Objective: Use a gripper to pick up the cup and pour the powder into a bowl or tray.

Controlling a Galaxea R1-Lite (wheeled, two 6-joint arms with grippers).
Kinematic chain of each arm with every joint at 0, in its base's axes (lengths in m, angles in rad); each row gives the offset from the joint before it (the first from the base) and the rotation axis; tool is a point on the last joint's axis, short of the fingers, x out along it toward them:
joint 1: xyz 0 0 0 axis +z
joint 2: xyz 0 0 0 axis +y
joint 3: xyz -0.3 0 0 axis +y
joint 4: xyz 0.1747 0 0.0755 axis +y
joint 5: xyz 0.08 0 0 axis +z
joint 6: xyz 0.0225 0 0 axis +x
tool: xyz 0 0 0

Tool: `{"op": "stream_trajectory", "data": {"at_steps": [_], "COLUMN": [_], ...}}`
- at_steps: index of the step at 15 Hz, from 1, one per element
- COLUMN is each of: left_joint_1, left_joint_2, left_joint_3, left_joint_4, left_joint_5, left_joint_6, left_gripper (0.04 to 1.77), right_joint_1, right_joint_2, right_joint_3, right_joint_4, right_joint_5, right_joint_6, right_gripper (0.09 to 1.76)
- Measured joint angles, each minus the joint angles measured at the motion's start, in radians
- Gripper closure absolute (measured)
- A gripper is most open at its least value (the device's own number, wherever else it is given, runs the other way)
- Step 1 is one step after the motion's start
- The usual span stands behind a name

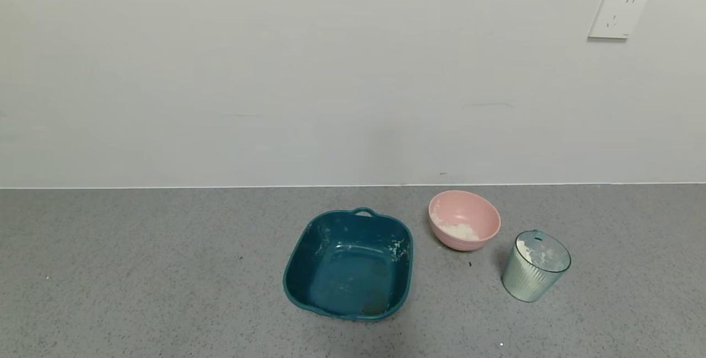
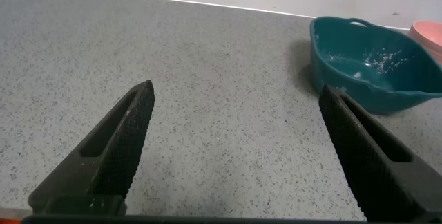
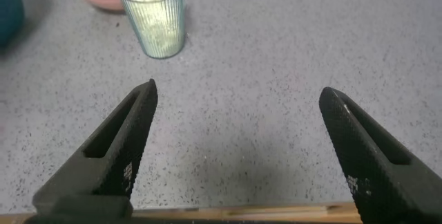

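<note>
From the head camera I see neither arm over the worktop; both appear only in their own wrist cameras.

Left gripper [image 2: 235,148]: I read its two black fingers [image 2: 121,141] as spread wide, nothing between them. It hangs above bare grey speckled counter [image 1: 138,270]. The teal tray [image 2: 373,68] stands well ahead of the fingertips, off toward the far finger's side, with a sliver of the pink bowl [image 2: 429,34] visible just past it.

On the counter, from my left to right in the head view: the teal tray sits near the centre, upright, its inner walls flecked with white residue. The pink bowl stands just beside it to the right and slightly farther back, apart from the tray, with a mound of white powder [image 1: 460,231] inside. The cup [image 1: 535,266] stands upright to the right of the bowl and nearer to me, close to the bowl but not touching it. White powder clings inside the cup.

Right gripper [image 3: 238,148]: its fingers [image 3: 124,141] are also spread wide and hold nothing. The cup lies well ahead of the fingertips, not between them; it is offset toward one finger's line rather than centred in the gap. The pink bowl sits behind and to the left of the cup in this view.

A white wall socket [image 1: 618,13] is mounted on the wall at upper right.
</note>
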Motion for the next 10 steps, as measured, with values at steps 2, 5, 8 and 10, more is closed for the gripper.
{"op": "stream_trajectory", "data": {"at_steps": [2,5,8,10], "left_joint_1": [0.0,0.0,0.0,0.0], "left_joint_2": [0.0,0.0,0.0,0.0], "left_joint_3": [0.0,0.0,0.0,0.0], "left_joint_4": [0.0,0.0,0.0,0.0], "left_joint_5": [0.0,0.0,0.0,0.0], "left_joint_6": [0.0,0.0,0.0,0.0], "left_gripper": [0.09,0.09,0.09,0.09], "right_joint_1": [0.001,-0.034,-0.043,-0.043], "right_joint_2": [-0.053,-0.13,-0.192,-0.248], "right_joint_3": [0.002,0.007,0.01,0.02], "right_joint_4": [0.014,0.047,0.045,0.044], "right_joint_5": [0.001,0.026,0.042,0.084], "right_joint_6": [-0.006,-0.023,-0.034,-0.055], "right_gripper": [0.15,0.15,0.15,0.15]}}
